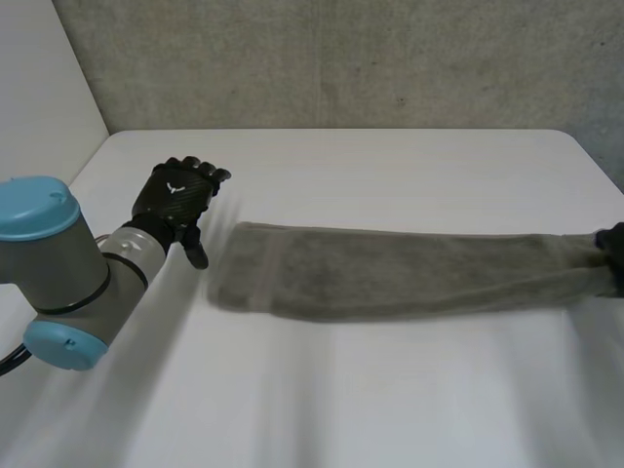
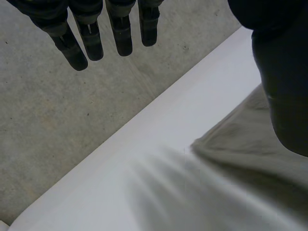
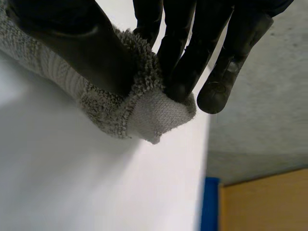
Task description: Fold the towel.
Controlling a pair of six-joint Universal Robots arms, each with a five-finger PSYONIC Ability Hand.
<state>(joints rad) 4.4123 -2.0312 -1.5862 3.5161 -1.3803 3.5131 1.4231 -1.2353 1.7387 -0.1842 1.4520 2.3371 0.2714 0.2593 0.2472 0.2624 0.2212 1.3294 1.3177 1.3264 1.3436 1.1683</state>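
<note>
A grey towel point(image 1: 409, 273) lies as a long narrow strip across the white table point(image 1: 390, 166), from the middle to the right side. My right hand point(image 1: 614, 244) is at the towel's right end. In the right wrist view its thumb and fingers point(image 3: 187, 53) pinch that end of the towel point(image 3: 149, 113). My left hand point(image 1: 177, 195) hovers just left of the towel's left end, apart from it, with fingers point(image 2: 91, 38) straight and nothing held. The towel's left end point(image 2: 240, 149) lies under that hand's thumb side.
A grey concrete wall point(image 1: 341, 58) runs behind the table's far edge. The table's left edge point(image 1: 83, 161) lies near my left arm point(image 1: 68, 273). A blue and wooden surface point(image 3: 260, 202) sits beyond the table's right edge.
</note>
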